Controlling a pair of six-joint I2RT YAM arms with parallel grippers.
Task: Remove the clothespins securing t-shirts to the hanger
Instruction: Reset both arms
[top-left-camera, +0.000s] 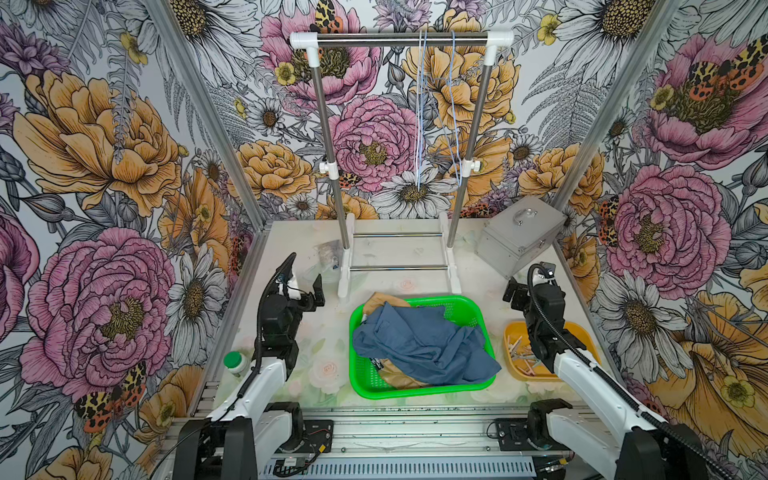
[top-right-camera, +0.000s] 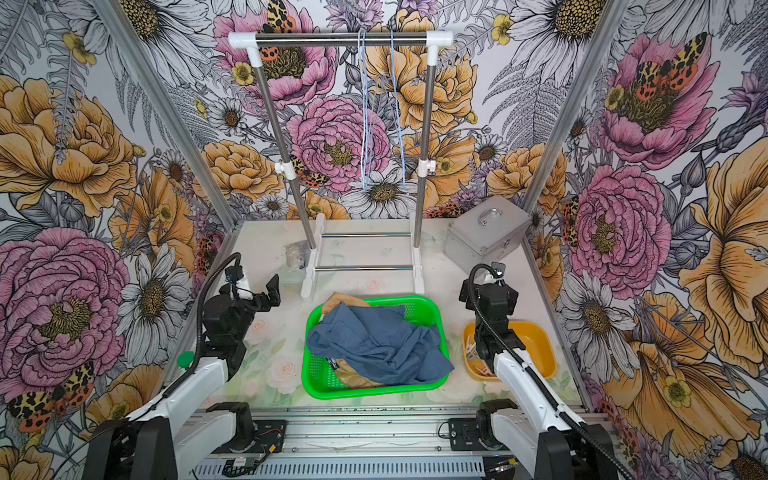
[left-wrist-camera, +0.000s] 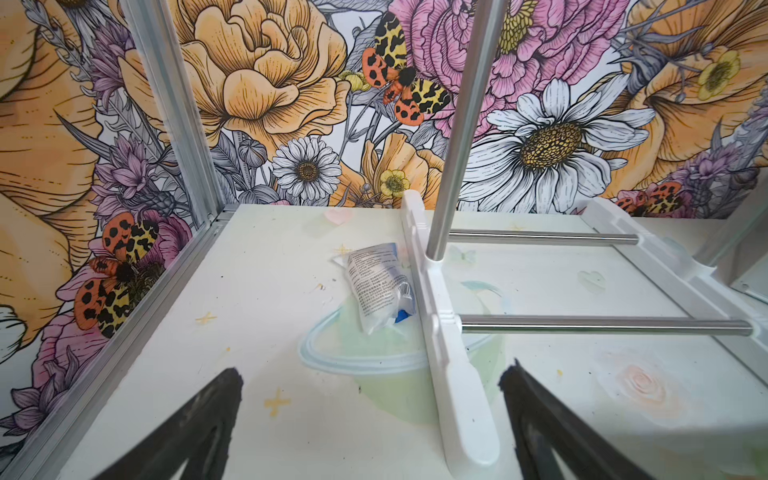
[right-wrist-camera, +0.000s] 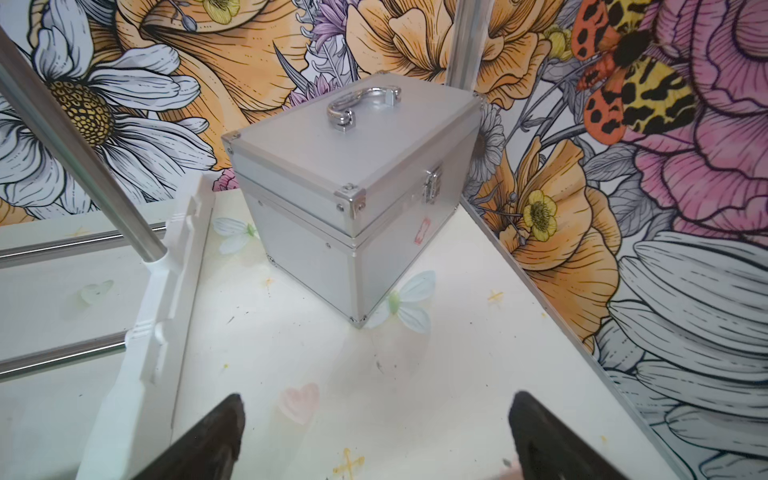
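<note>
Both claws hang above the table with jaws spread wide and holding nothing; the left gripper (left-wrist-camera: 372, 370) sits near the left edge, facing the clothes rack's (top-left-camera: 399, 37) left foot, and the right gripper (right-wrist-camera: 378, 397) sits near the right edge, facing a silver case (top-left-camera: 515, 241) in the back right corner. The slate blue t-shirt (top-left-camera: 419, 345) lies crumpled over a tan t-shirt (top-left-camera: 399, 376) in a green basket (top-left-camera: 415, 392) at the middle of the front edge. The clothespins (top-left-camera: 519, 347) lie piled in a yellow tray (top-left-camera: 582, 332) by the right edge, partly hidden under the right arm. Thin strings (top-left-camera: 420, 104) hang from the rack's top bar; a plastic packet (left-wrist-camera: 378, 286) touches its left foot.
</note>
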